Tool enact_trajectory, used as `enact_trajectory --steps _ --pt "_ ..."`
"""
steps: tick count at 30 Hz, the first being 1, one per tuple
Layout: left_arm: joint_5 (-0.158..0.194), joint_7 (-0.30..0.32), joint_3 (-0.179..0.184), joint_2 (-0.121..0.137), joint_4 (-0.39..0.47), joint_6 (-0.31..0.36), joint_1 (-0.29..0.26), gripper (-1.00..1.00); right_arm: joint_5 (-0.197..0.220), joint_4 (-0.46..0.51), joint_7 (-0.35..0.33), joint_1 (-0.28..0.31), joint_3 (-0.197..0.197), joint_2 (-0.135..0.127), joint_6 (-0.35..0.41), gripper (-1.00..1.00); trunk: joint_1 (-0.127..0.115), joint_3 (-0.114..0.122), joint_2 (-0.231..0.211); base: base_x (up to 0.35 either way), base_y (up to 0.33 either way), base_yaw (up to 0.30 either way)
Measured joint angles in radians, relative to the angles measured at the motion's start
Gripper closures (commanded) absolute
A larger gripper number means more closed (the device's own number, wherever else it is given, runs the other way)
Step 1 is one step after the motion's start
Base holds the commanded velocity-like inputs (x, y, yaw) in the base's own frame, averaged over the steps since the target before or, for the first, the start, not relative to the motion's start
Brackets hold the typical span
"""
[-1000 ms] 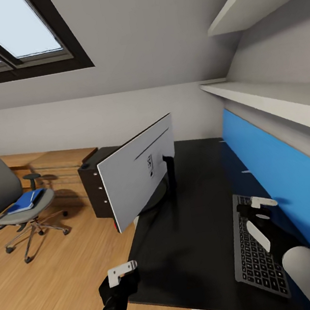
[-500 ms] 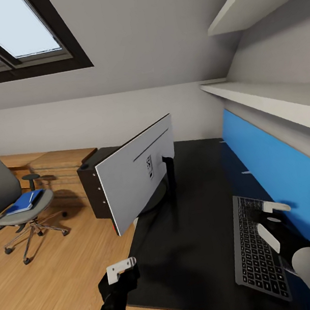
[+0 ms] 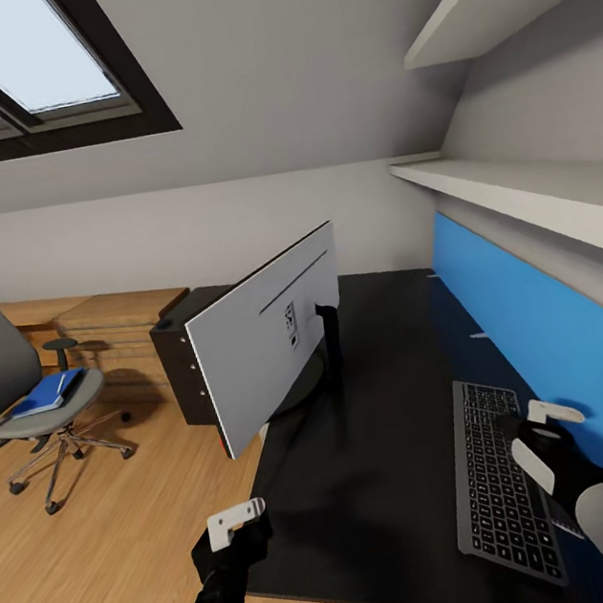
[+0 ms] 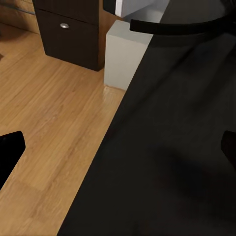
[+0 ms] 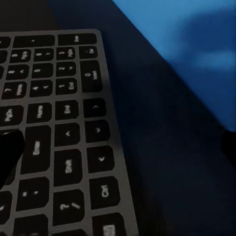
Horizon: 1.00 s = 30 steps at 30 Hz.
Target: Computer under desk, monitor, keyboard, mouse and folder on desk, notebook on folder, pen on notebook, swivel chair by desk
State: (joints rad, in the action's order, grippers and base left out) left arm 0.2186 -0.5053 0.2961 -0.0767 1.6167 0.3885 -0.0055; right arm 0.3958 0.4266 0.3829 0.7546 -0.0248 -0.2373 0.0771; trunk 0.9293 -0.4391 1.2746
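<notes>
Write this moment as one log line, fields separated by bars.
right pincer: open, above slim silver-grey keyboard | left pincer: open, at black desk edge | blue folder: on grey swivel chair

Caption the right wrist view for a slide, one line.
Right gripper, open, above the keyboard end beside the blue back panel.

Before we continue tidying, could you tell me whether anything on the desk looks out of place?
Yes: the monitor stands askew at the desk's left edge, overhanging it, its silver back facing the keyboard.
</notes>
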Motion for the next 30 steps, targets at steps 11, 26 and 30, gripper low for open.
enact_trajectory --steps 11,26,30 --pt "0.0 -0.001 0.0 0.0 0.0 0.001 0.0 -1.0 0.0 0.0 -0.025 0.0 0.0 0.004 0.04 -1.0 0.0 0.0 0.0 0.0 0.0 0.0" --pt "0.0 -0.001 -0.001 0.0 0.001 0.002 0.0 -1.0 0.001 0.004 -0.065 0.0 0.0 0.003 0.107 -1.0 0.054 -0.044 0.098 0.0 0.0 0.0" --pt "0.0 -0.001 -0.001 0.0 0.001 0.002 0.0 -1.0 0.0 0.004 -0.064 0.0 0.0 0.003 0.108 -1.0 0.054 -0.044 0.098 0.0 0.0 0.0"
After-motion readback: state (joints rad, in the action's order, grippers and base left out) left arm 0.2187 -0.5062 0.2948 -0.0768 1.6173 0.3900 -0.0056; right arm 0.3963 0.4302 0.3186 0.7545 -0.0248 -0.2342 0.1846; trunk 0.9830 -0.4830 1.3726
